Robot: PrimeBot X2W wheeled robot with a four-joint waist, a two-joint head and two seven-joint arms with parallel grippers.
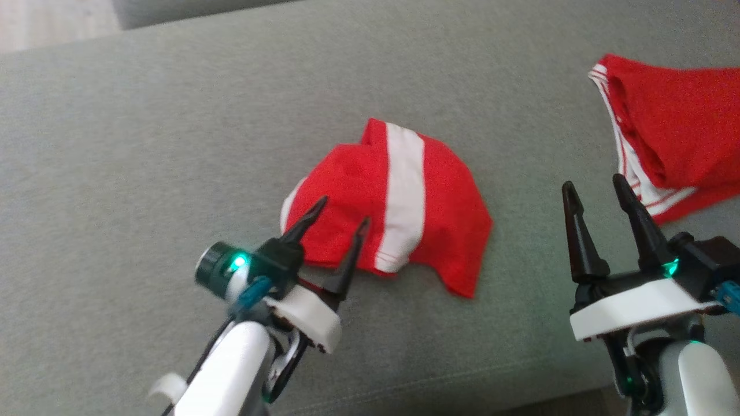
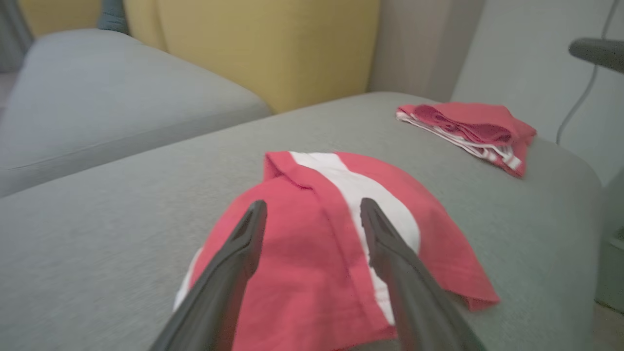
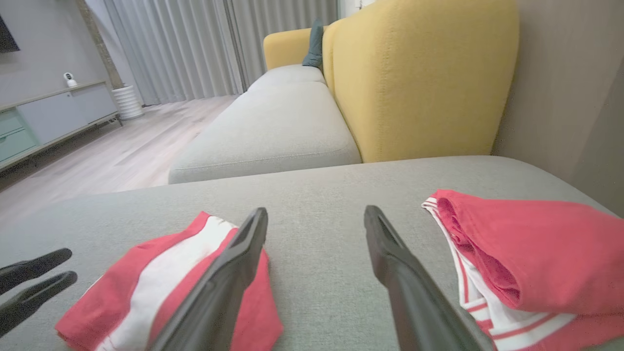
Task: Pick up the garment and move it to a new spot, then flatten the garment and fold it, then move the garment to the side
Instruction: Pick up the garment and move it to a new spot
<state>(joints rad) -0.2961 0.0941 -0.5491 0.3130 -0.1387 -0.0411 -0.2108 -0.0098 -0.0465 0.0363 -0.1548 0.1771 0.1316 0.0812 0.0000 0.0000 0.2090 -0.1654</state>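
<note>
two grippers wide open, striped garment lying loose on the cushion

the striped garment, red with one broad white band, lies crumpled near the middle of the grey cushion, with folds along its far edge and one corner pointing toward the robot. the left gripper sits at the garment's near left edge, and in the head view its two dark fingertips overlap the red cloth. in the left wrist view its fingers stand spread with the cloth showing plainly between them and nothing pinched, so it has hold of nothing. whether the tips touch the fabric cannot be told.

the right gripper is spread just as wide, fingers pointing up the head view. it hangs over bare cushion between the striped garment and a second red garment, and it carries nothing. that second garment, trimmed with thin white stripes along its edge, lies folded over at the cushion's right end, well apart from the striped one.

in the right wrist view the left gripper's fingertips show at the lower left, just beside the striped garment. behind the cushion stands a yellow backrest, with another grey seat running on beside it. beyond are a pale wooden floor, grey curtains and a low cabinet.
</note>
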